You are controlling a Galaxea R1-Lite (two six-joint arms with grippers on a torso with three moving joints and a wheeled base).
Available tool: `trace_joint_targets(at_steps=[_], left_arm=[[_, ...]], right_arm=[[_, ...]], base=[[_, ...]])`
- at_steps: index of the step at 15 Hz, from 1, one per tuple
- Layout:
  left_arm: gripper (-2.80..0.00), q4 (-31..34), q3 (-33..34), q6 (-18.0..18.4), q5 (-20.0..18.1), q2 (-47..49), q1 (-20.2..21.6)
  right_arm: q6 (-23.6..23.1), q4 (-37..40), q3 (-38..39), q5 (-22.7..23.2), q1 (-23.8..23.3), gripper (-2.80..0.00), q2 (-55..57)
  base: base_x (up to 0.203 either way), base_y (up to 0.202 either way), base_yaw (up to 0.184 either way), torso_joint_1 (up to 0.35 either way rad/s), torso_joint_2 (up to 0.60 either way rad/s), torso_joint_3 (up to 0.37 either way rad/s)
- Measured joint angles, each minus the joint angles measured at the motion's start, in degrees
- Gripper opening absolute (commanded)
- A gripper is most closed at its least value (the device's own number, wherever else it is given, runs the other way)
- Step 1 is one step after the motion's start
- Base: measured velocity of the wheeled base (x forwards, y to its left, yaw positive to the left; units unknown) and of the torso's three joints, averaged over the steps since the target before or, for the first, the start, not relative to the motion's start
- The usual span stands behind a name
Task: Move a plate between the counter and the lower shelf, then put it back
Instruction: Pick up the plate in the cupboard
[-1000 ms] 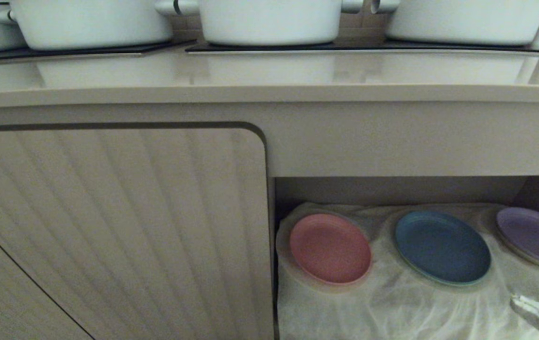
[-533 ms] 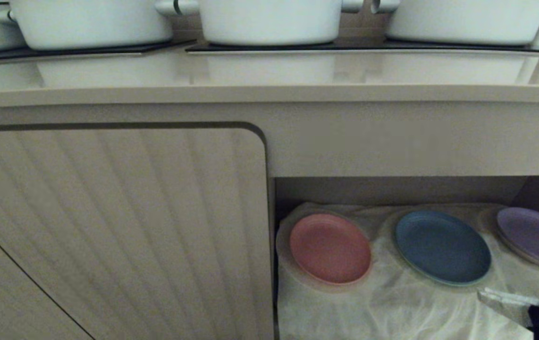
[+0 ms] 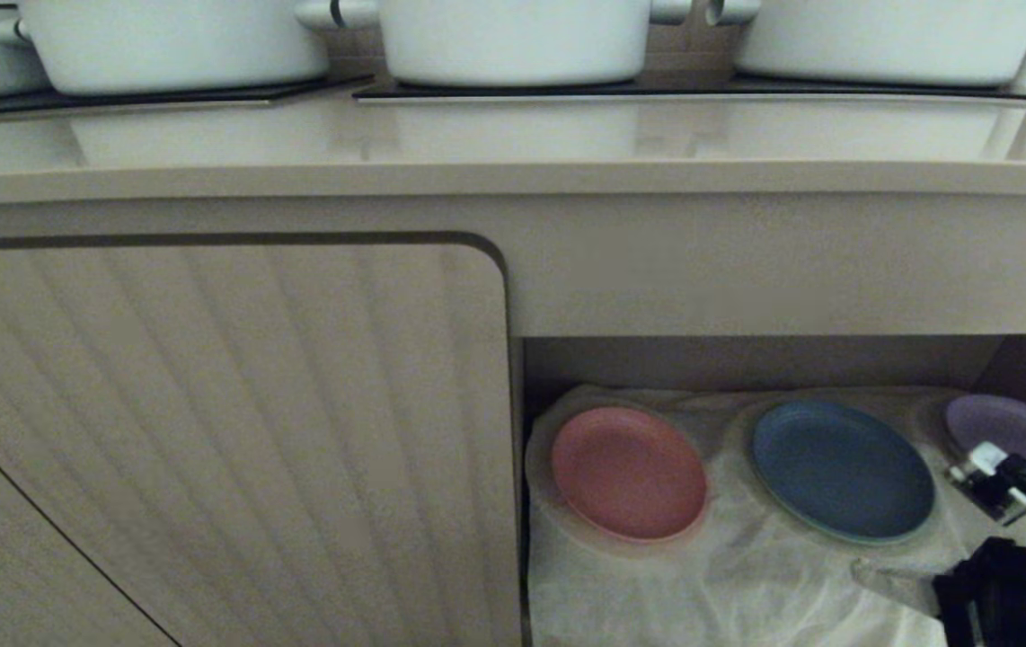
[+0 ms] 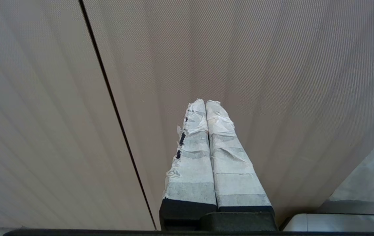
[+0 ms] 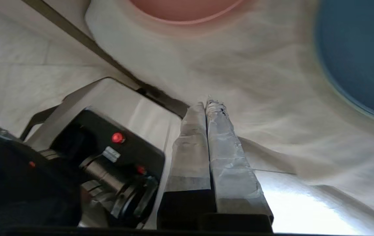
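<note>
Pink plate [image 3: 628, 472]: flat on white cloth [image 3: 747, 575], lower shelf [image 3: 747, 364], lower centre of frame, just right of ribbed door [image 3: 225, 431].
Blue plate [image 3: 841, 469], purple plate [image 3: 1021, 431]: same shelf, further right.
Counter [image 3: 513, 144]: top of frame, four white pots [image 3: 513, 36] at its back.
Right tool [image 3: 872, 573]: lower right, clenched, empty, over cloth below blue plate.
Left tool [image 4: 205, 104]: clenched, empty, facing ribbed door.

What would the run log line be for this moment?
right hand: shut, empty, at shelf front | pink plate: on lower shelf cloth, untouched | left hand: shut, by cabinet door
</note>
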Motion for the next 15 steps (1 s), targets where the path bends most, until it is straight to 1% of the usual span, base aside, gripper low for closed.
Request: trace_joint_targets(at_steps=[5,10,14,15], left_arm=[[-2.8,0.0,0.0,0.02,-0.02,0.0,0.0],[-2.8,0.0,0.0,0.02,-0.02,0.0,0.0],[-2.8,0.0,0.0,0.02,0.0,0.0,0.0],[-2.8,0.0,0.0,0.0,-0.02,0.0,0.0]], right_arm=[[3.56,-0.1,-4.52,-0.02,3.91,-2.8,6.01],[6.72,-0.09,-8.16,-0.13,5.94,-2.8,10.89],[7.27,0.26,-12.06,-0.15,6.45,-2.8,15.53],[8.1,0.39,-13.26,-0.14,6.82,-2.8,16.7]], base=[[0.0,0.0,0.0,0.0,0.0,0.0],[0.0,0.0,0.0,0.0,0.0,0.0],[0.0,0.0,0.0,0.0,0.0,0.0],[0.0,0.0,0.0,0.0,0.0,0.0]])
